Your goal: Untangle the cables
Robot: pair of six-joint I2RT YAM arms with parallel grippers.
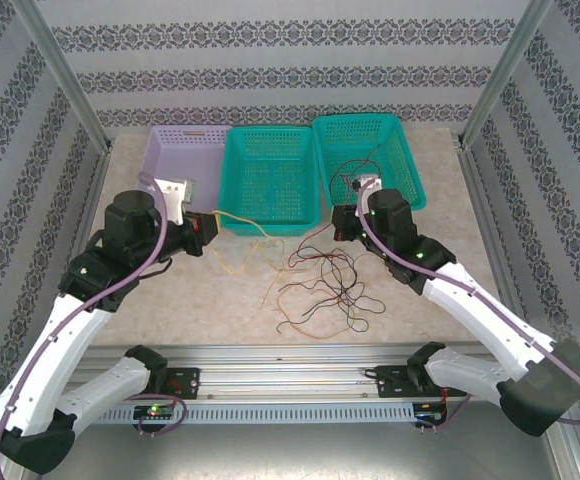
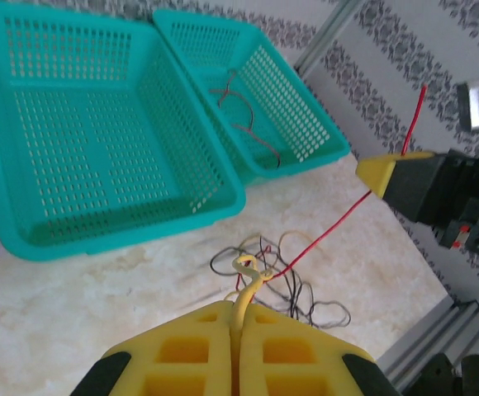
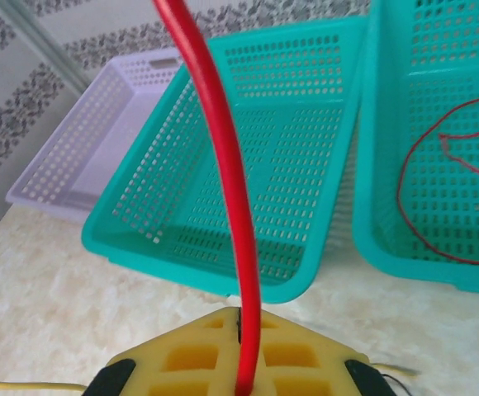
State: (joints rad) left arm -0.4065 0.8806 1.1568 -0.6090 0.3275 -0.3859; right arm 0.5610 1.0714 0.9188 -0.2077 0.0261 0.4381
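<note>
The right jaws are closed on a red cable. The cable emerges from the seam between the yellow pads and arcs upward out of the right wrist view. The left jaws are also closed, pads pressed together, gripping a yellow cable whose looped end stands just above the seam.

In the left wrist view, the red cable runs in a near-straight line from beside the yellow loop up to the yellow tip of the right jaws. Below it the tangle of black, dark and pale cables lies on the counter.

In the top view the tangle lies on the counter between the two arms, in front of the baskets. Three baskets stand side by side at the far edge: a lilac basket, a middle teal basket and a right teal basket. A thin red cable lies curled on the floor of the right teal basket. The left jaws hover near the front left corner of the middle teal basket. The right jaws hover near the front edge of the right teal basket.
</note>
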